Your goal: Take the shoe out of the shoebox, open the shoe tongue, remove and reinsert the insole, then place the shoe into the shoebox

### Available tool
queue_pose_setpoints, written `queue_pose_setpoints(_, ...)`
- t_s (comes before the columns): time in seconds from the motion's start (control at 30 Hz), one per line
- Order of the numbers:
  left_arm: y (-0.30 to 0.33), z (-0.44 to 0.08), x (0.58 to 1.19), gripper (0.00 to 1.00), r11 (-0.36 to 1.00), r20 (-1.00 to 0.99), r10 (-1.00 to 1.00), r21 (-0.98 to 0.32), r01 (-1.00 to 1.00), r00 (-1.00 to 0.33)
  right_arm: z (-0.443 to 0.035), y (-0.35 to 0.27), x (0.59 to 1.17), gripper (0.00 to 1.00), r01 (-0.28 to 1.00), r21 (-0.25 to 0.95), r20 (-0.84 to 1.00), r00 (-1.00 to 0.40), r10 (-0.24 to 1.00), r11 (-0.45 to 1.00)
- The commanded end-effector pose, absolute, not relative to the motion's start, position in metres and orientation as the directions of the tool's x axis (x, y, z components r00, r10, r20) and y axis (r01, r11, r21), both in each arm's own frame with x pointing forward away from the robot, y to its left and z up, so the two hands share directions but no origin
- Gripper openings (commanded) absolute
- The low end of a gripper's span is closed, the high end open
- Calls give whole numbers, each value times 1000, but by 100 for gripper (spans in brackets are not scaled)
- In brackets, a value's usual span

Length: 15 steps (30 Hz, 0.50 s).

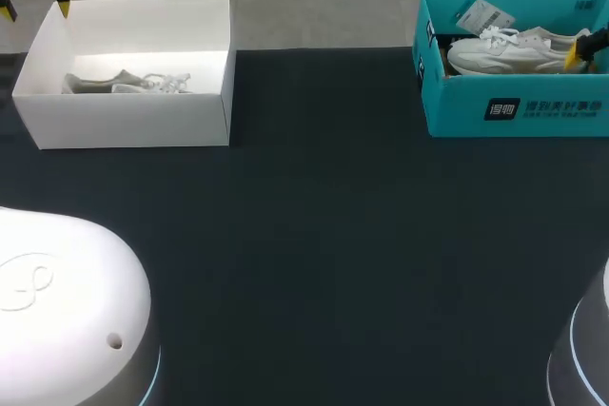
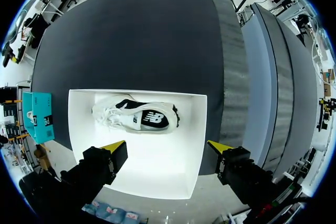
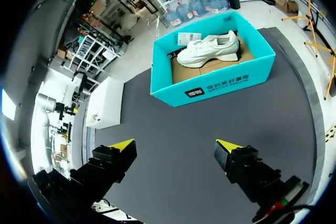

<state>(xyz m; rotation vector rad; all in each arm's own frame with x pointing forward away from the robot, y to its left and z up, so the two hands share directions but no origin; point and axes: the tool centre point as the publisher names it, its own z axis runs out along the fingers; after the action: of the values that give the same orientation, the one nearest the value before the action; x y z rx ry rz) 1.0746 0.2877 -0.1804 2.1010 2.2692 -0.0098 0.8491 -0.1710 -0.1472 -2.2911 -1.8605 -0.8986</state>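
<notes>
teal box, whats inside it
A white shoe upright on brown cardboard, a paper tag beside it. The teal box wall hides its sole in the head view; the insole is not visible.

teal shoebox side: black print, not legible | shoe side: logo mark | hangtag: unreadable

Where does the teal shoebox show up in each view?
Head view: teal shoebox at the far right of the table, a white shoe inside.
Left wrist view: small, beside the white shoebox, across a strip of dark table.
Right wrist view: ahead of the right gripper, box with the shoe inside.
Shared landmark: the white shoebox, visible in all three views.
</notes>
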Motion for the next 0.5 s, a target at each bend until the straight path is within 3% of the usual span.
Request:
queue_pose_setpoints(0.03,287,-180,1073,100,78,-37,996,32,996,-77,-134,-191,906,100,929,255,404,148,903,-267)
queue_pose_setpoints(0.3,287,-180,1073,100,78,-37,996,32,996,-77,-129,-220,932,100,889,280,363,251,898,-362)
queue_pose_setpoints(0.5,287,-180,1073,100,78,-37,996,32,996,-77,-129,-220,932,100,889,280,363,251,898,-362)
